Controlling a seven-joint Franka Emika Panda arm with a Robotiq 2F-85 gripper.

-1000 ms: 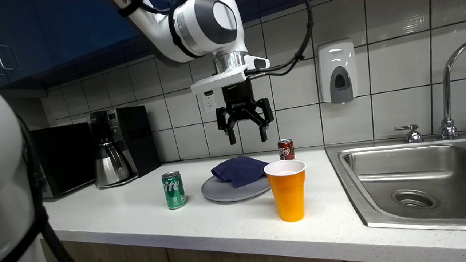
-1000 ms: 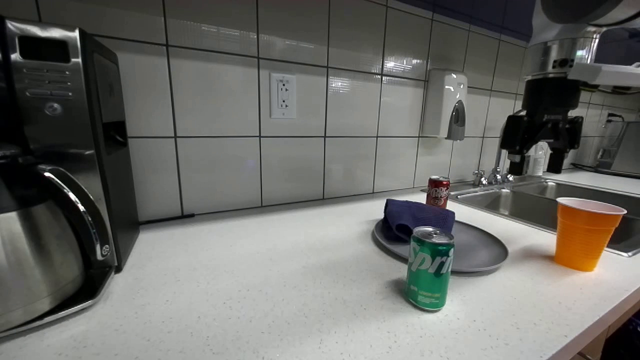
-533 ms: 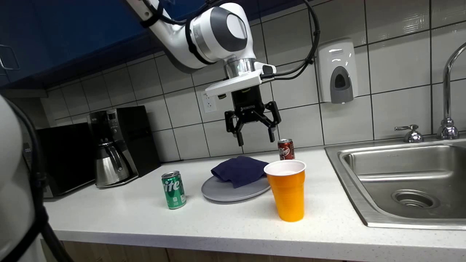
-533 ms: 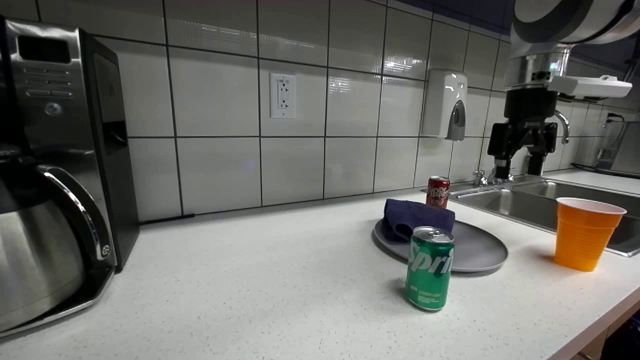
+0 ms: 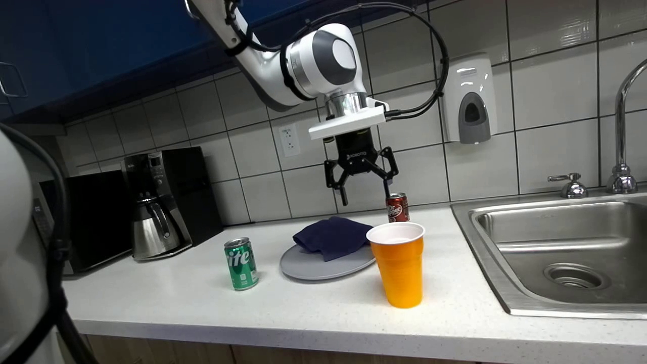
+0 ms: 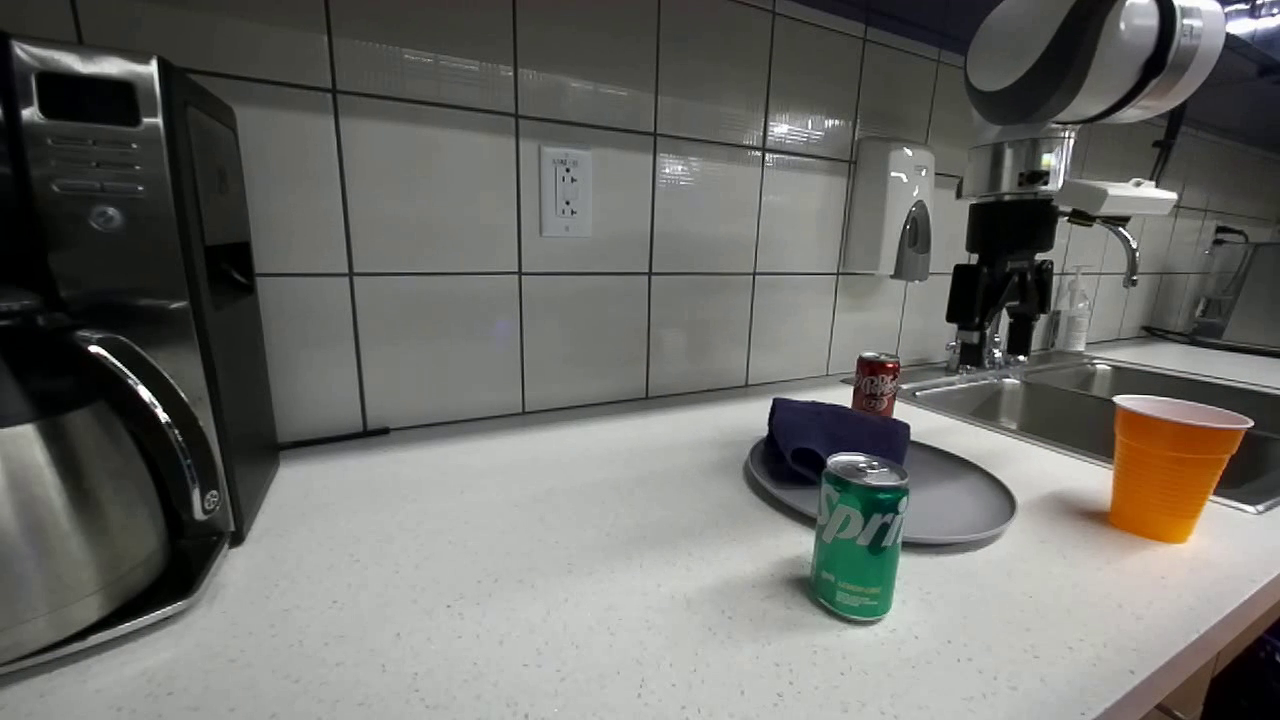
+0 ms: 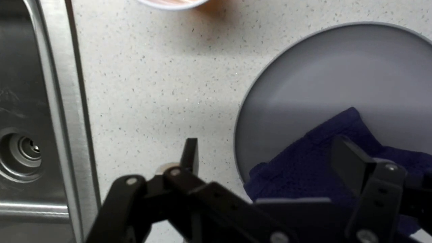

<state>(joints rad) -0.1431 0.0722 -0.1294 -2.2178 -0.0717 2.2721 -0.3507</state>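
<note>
My gripper (image 5: pixel 365 194) is open and empty, pointing down above the counter; it also shows in an exterior view (image 6: pixel 995 350) and the wrist view (image 7: pixel 270 155). Below it a dark blue cloth (image 7: pixel 297 168) lies folded on a grey round plate (image 7: pixel 337 74); both show in an exterior view, the cloth (image 5: pixel 333 238) and the plate (image 5: pixel 323 270). A red Dr Pepper can (image 5: pixel 398 208) stands behind the plate; one fingertip overlaps its top edge in that view. An orange cup (image 5: pixel 399 273) stands upright beside the plate. A green Sprite can (image 6: pixel 860 545) stands on the plate's other side.
A steel sink (image 5: pixel 493 275) with a faucet (image 5: pixel 621 126) is set into the counter beyond the cup. A coffee maker (image 5: pixel 167 202) stands at the other end, beside a dark box-shaped appliance (image 5: pixel 91 217). A soap dispenser (image 5: pixel 470 98) hangs on the tiled wall.
The arm and open gripper have moved right and slightly down in an exterior view, and left in the other view, toward the red can. The counter objects have not moved.
</note>
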